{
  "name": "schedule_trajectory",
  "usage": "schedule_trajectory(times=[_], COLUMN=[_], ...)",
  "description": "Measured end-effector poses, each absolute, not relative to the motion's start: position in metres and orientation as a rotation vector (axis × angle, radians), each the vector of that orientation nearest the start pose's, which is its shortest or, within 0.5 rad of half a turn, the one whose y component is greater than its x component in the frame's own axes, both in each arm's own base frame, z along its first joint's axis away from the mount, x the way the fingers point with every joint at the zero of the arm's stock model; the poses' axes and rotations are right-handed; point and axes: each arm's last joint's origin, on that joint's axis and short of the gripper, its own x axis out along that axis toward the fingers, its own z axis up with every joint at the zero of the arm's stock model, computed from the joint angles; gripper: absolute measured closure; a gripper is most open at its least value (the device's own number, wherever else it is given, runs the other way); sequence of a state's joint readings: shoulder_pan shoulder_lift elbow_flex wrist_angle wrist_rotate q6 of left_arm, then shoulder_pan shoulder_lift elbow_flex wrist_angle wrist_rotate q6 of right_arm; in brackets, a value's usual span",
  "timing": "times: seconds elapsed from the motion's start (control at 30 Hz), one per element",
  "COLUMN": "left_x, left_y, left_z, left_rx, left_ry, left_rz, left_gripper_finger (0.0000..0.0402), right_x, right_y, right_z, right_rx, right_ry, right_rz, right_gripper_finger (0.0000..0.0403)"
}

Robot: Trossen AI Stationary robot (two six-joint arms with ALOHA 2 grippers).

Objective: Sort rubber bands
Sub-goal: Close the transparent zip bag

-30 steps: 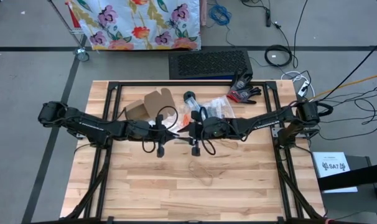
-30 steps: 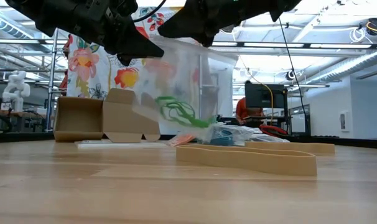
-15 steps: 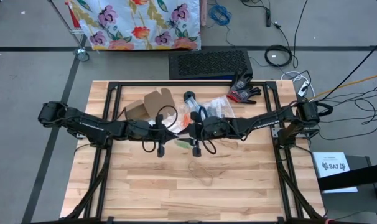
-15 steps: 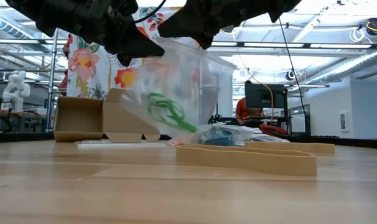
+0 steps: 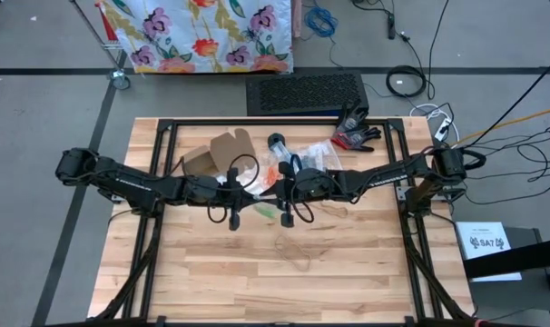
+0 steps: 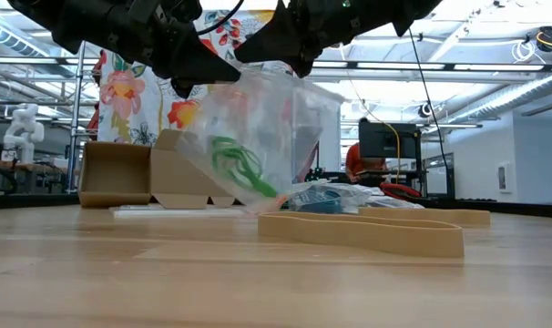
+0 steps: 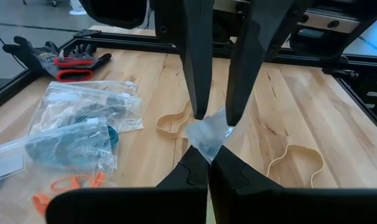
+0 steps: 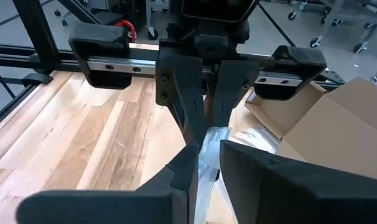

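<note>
A clear plastic bag (image 6: 262,137) hangs between my two grippers over the table's middle, with green rubber bands (image 6: 235,164) in its lower part. My left gripper (image 7: 208,163) is shut on its top edge, coming from the left. My right gripper (image 8: 205,163) faces it from the right and is closing on the same bunched edge. Two large tan rubber bands (image 5: 293,252) (image 5: 334,204) lie flat on the wood. Orange bands (image 7: 67,185) lie in a clear bag beside other bags (image 7: 76,140), one holding blue bands. My left gripper pinches the bag's bunched top edge (image 7: 207,142) between its two fingers, coming about level from the table's left. The bag hangs below the fingers. My right gripper has the same crumpled edge (image 8: 211,142) between its two fingers (image 7: 198,93), from the table's right and tipped slightly down, tip to tip with the left.
A folded cardboard box (image 5: 216,154) stands at the far left of the pile. A clear tube (image 5: 277,143) and black-and-red gloves (image 5: 355,132) lie near the far edge. A black frame (image 5: 157,163) runs round the tabletop. Bare wood lies toward the near edge.
The bag has sagged: its upper side, stretched out toward the right before, now slopes more steeply and its lower end hangs lower. The green bands have slid down and to the left inside it. Both arms have kept their places.
</note>
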State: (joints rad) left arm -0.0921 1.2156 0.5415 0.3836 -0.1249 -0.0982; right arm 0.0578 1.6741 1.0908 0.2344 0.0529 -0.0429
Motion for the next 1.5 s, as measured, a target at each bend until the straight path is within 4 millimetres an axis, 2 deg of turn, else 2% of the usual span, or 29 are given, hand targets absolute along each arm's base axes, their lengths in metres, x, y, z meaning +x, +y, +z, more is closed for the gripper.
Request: schedule_trajectory(times=[0.13, 0.4, 0.53, 0.87, 1.23, 1.5], left_x=[0.249, 0.249, 0.249, 0.249, 0.250, 0.250], left_y=[-0.019, -0.019, -0.019, -0.018, -0.018, -0.018], left_z=[0.217, 0.217, 0.217, 0.218, 0.220, 0.221], left_rx=[-0.066, -0.065, -0.064, -0.058, -0.063, -0.064], left_ry=[0.287, 0.288, 0.290, 0.282, 0.254, 0.247], left_rz=[0.047, 0.047, 0.051, 0.086, 0.086, 0.084], left_gripper_finger=[0.0401, 0.0402, 0.0402, 0.0402, 0.0402, 0.0402], right_x=[0.375, 0.377, 0.376, 0.376, 0.376, 0.376], right_y=[0.016, 0.006, 0.008, 0.009, 0.009, 0.009], right_z=[0.248, 0.251, 0.250, 0.249, 0.250, 0.250], right_rx=[-0.028, 0.099, 0.101, 0.114, 0.096, 0.071], right_ry=[0.349, 0.317, 0.323, 0.331, 0.324, 0.321], right_rz=[0.002, -0.042, -0.039, -0.038, -0.035, -0.031], right_gripper_finger=[0.0325, 0.0253, 0.0240, 0.0282, 0.0310, 0.0353])
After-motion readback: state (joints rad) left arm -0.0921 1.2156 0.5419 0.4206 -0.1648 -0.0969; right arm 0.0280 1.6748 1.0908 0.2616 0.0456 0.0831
